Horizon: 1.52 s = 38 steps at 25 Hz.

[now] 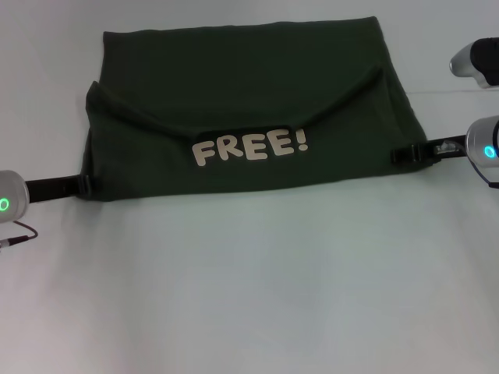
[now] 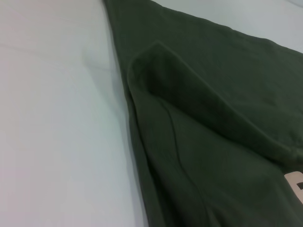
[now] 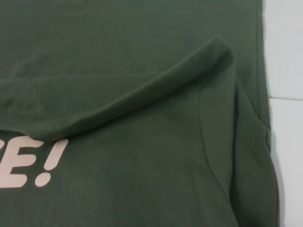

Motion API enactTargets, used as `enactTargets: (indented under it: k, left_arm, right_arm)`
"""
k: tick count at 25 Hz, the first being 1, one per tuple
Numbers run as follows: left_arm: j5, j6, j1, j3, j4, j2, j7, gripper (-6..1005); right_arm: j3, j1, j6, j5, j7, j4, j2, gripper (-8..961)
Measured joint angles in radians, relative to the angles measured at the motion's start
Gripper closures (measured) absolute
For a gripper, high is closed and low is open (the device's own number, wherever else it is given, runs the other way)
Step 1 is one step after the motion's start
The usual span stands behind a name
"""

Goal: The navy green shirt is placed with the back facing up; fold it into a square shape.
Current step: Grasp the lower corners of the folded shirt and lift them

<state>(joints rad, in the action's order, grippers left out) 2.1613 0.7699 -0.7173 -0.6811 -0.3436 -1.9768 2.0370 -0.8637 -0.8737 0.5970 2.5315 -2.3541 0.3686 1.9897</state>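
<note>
My left gripper (image 1: 86, 185) is at the left edge of the shirt (image 1: 249, 101), low at its near left corner, and its dark fingers touch the cloth there. I cannot tell if they are closed on the cloth or only beside it. My right gripper (image 1: 407, 153) is at the right edge of the shirt, near its near right corner, and there too I cannot tell if the fingers pinch the cloth.

The shirt lies on the white table (image 1: 249, 296), in the far half, about in the middle between left and right. It is folded into a wide shape. A part is folded over from the near side, and it shows the cream letters "FREE!" (image 1: 249, 146). The fold line above the letters is curved and sags in the middle
</note>
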Motion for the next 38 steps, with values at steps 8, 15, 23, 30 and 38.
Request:
enactTargets:
  k: [8,15,23,30,38]
  left_arm:
    - [-0.003,-0.001,-0.002,0.000,0.000,0.001,-0.001,965]
    - [-0.004,-0.001,-0.002,0.000,-0.013,-0.001,-0.002,965]
    - [-0.005,0.000,-0.002,0.001,-0.014,-0.002,0.000,965]
    - [-0.006,0.000,-0.006,0.003,-0.014,-0.002,-0.002,966]
    - [-0.006,0.000,-0.011,0.004,-0.014,-0.002,-0.003,966]
  right_arm:
    - [0.000,0.004,-0.003,-0.002,0.006,0.000,0.001,292]
    - [0.004,0.007,-0.001,0.002,0.007,-0.007,-0.001,381]
    - [0.005,0.013,-0.005,0.001,0.007,-0.007,-0.003,547]
    - [0.006,0.016,-0.005,-0.001,0.007,-0.006,-0.005,645]
    - [0.002,0.014,0.021,0.010,0.008,-0.003,-0.009,662]
